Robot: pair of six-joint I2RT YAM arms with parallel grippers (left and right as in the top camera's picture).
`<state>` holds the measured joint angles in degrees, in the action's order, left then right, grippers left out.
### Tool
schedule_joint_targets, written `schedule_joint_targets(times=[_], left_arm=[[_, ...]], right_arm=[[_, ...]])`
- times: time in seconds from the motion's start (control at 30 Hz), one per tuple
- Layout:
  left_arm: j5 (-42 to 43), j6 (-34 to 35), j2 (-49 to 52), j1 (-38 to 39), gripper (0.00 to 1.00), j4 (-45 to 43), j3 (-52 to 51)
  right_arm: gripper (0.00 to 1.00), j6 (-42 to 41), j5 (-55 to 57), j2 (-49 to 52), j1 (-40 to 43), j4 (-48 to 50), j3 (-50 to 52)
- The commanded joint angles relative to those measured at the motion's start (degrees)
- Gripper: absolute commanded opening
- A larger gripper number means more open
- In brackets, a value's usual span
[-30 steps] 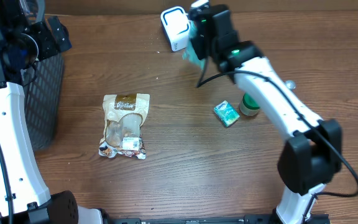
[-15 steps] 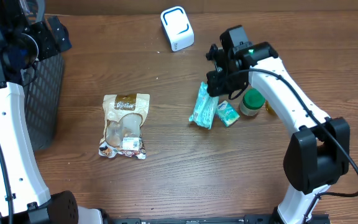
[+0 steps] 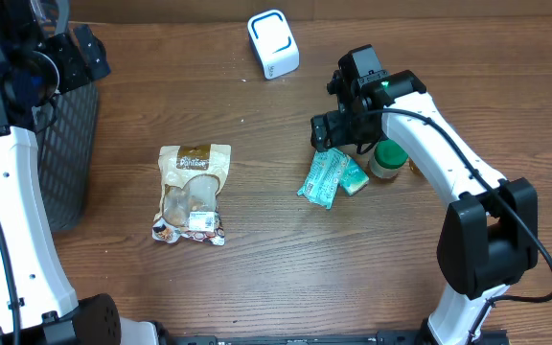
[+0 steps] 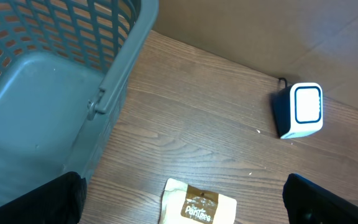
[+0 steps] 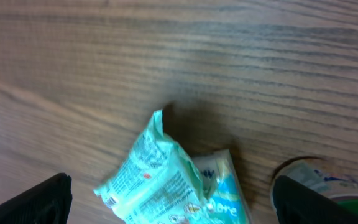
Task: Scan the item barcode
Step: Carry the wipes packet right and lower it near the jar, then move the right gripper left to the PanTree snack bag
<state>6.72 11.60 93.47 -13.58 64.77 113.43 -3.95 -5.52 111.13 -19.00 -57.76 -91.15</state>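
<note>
A teal packet (image 3: 320, 179) lies on the table, its right edge resting over a small teal box (image 3: 355, 176). My right gripper (image 3: 336, 131) hovers just above the packet's far end, open; in the right wrist view the packet (image 5: 157, 180) lies loose between the wide-spread fingertips (image 5: 37, 200). The white and blue scanner (image 3: 273, 43) stands at the back of the table, also seen from the left wrist as scanner (image 4: 300, 109). My left gripper (image 3: 82, 56) is open and empty, high over the basket's edge.
A grey mesh basket (image 3: 69, 153) stands at the left. A brown snack pouch (image 3: 193, 191) lies mid-left on the table. A green-lidded jar (image 3: 388, 158) stands right of the small box, close to my right arm.
My right arm brought the teal packet from beside the scanner down to the table and opened; the packet now lies flat against the small box. The left arm has not moved.
</note>
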Motion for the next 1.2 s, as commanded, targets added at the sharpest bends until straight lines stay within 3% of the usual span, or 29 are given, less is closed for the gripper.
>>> schedule_joint_targets(times=[0.0, 0.3, 0.47, 0.63, 1.0, 1.17], left_arm=[[0.3, -0.9, 0.2, 0.1, 0.99, -0.1, 1.4], [0.3, -0.9, 0.2, 0.1, 1.00, -0.1, 1.4], [0.3, -0.9, 0.2, 0.1, 1.00, -0.1, 1.4], [0.3, -0.9, 0.2, 0.1, 1.00, -0.1, 1.4], [0.3, -0.9, 0.2, 0.1, 1.00, -0.1, 1.4], [0.3, -0.9, 0.2, 0.1, 0.99, -0.1, 1.4]], right_arm=[[1.00, -7.1, -0.3, -0.5, -0.6, 0.8, 0.2], [1.00, -9.0, -9.3, -0.5, -4.4, 1.6, 0.2], [1.00, -14.5, -12.8, -0.5, -8.4, 3.7, 0.2], [1.00, -18.9, -12.6, -0.5, -12.8, 6.1, 0.2], [1.00, -19.4, -12.6, -0.3, -20.4, 13.1, 0.3], [0.99, -26.4, -11.3, 0.5, -21.9, 16.8, 0.8]])
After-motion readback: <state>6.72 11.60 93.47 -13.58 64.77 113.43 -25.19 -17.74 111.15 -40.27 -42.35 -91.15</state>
